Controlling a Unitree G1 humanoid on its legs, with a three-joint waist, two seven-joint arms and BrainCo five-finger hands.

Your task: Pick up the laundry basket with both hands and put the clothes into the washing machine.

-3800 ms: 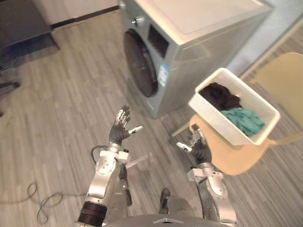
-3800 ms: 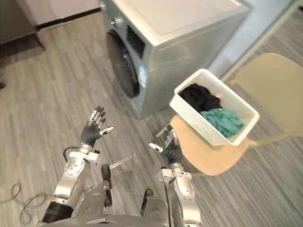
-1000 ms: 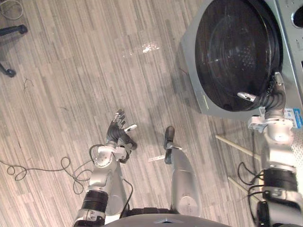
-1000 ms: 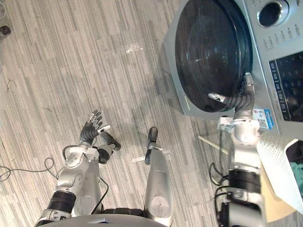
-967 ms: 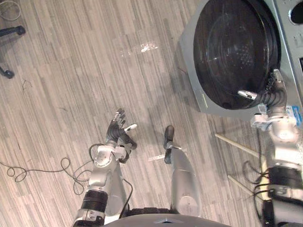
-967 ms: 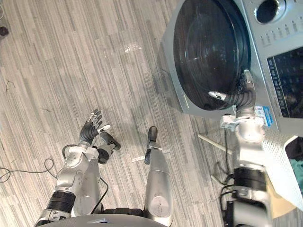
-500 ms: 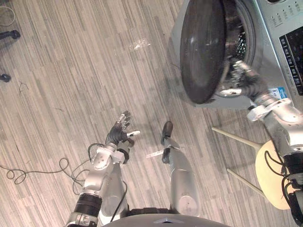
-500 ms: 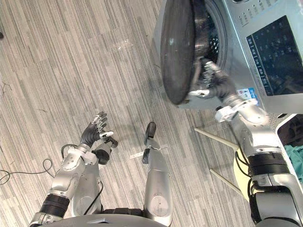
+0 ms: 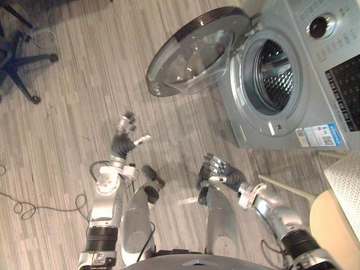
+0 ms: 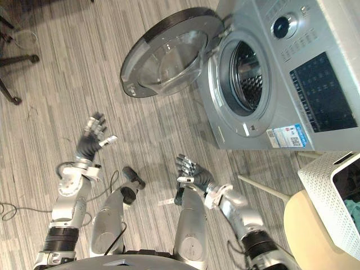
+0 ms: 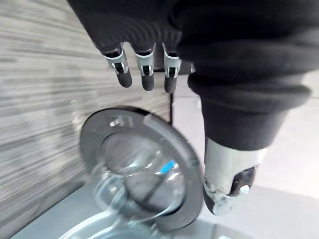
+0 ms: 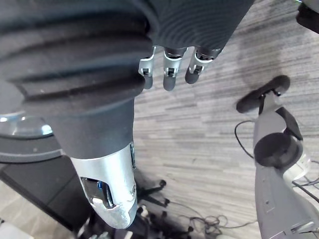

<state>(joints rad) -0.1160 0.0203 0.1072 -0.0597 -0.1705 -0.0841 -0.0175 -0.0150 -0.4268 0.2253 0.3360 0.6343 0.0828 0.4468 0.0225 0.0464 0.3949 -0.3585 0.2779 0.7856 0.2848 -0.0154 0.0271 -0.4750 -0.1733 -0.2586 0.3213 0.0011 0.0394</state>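
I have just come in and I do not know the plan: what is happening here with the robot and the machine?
The washing machine's round door is swung wide open and the drum shows. The left hand and the right hand are both open over the floor and hold nothing. The laundry basket sits on a chair at the robot's right, not yet picked up.

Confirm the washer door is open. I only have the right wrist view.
Observer: Yes, the door stands wide open and the drum is exposed.
Operator: Basket?
Observer: The laundry basket sits on the chair on the robot's right, well clear of the right hand.
Operator: Left hand?
Observer: The left hand is held up over the floor, fingers straight, holding nothing.
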